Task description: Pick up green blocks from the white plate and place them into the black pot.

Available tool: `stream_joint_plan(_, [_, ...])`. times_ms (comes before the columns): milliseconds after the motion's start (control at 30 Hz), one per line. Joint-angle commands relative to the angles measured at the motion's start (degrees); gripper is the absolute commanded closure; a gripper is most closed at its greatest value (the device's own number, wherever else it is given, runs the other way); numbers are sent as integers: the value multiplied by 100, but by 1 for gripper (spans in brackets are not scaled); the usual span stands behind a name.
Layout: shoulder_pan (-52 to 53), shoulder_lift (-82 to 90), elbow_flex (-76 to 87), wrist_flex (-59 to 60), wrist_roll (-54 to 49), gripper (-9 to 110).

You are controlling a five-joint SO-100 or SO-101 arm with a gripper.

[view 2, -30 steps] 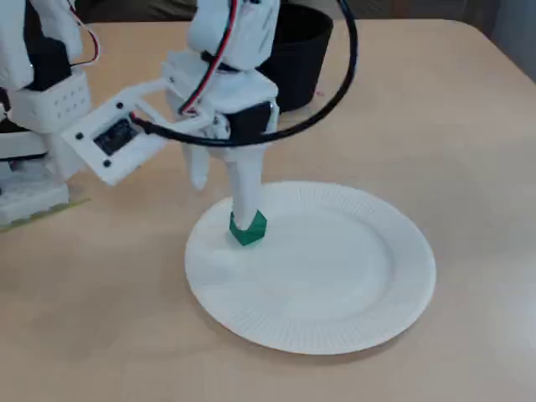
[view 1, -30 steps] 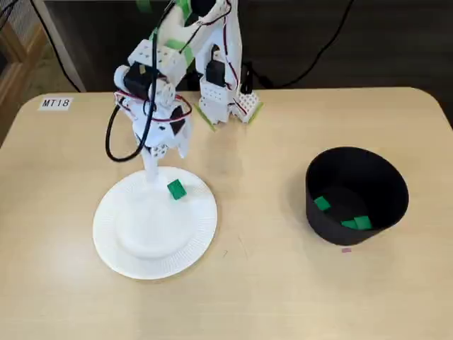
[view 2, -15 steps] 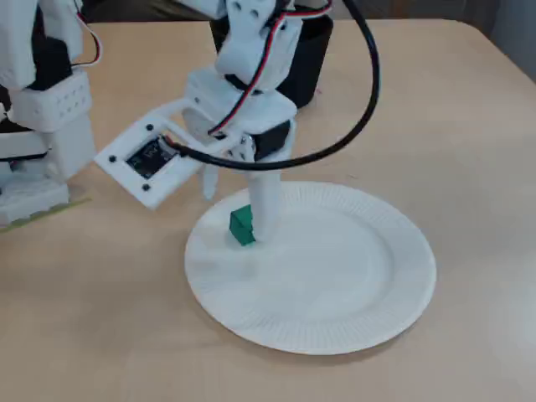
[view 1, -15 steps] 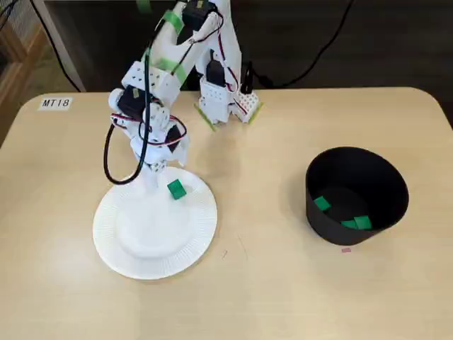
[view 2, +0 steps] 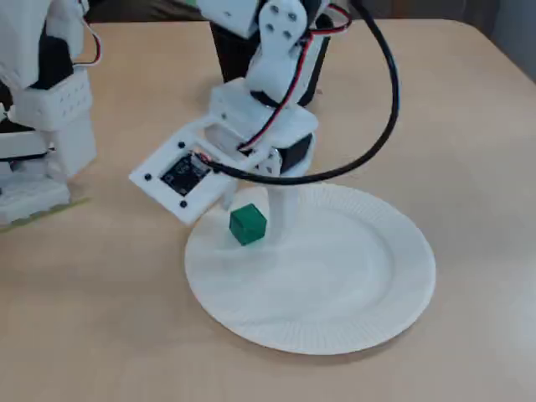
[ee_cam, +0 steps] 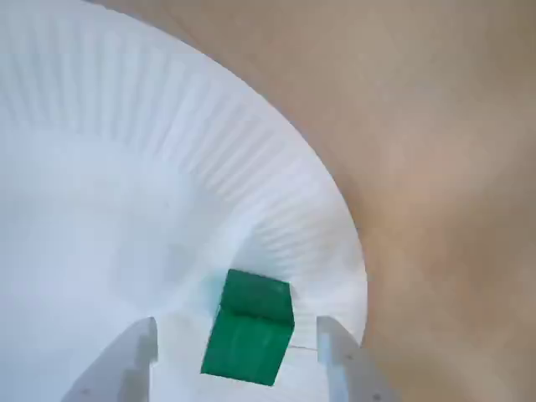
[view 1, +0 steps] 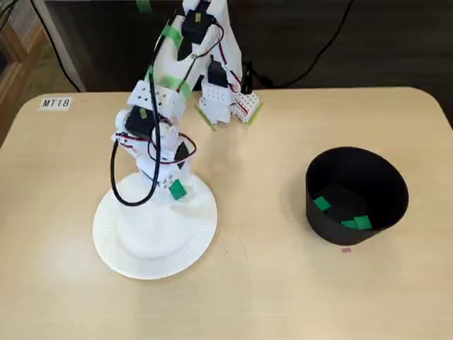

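One block (view 1: 178, 189) at plate (view 1: 134, 244) 1 o'clock | likely light, stiff | fingers (ee_cam: 342, 364) spread astride it | pinch flat opposite sides

A white label (view 1: 56, 103) on the table (view 1: 248, 297) reads "MT18".

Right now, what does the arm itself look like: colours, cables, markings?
The arm is white plastic with black servo blocks at the joints. Strips of green tape wrap its upper links. Red and white wires run along it, and a thick black cable loops out beside the wrist. A white bracket carrying a small dark board sits at the wrist. The fingers are white.
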Motion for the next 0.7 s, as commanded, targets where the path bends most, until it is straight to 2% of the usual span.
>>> stream_joint_plan(0, [-9, -9, -220, -123, -26, 75])
stream_joint_plan(200, [-70, -193, -220, -457, 44, 79])
stream_joint_plan(267, [-79, -264, -220, -598, 167, 86])
stream_joint_plan(333, [-35, -387, -255, -738, 369, 104])
stream_joint_plan(667, [-70, -193, -1055, -1336, -229, 104])
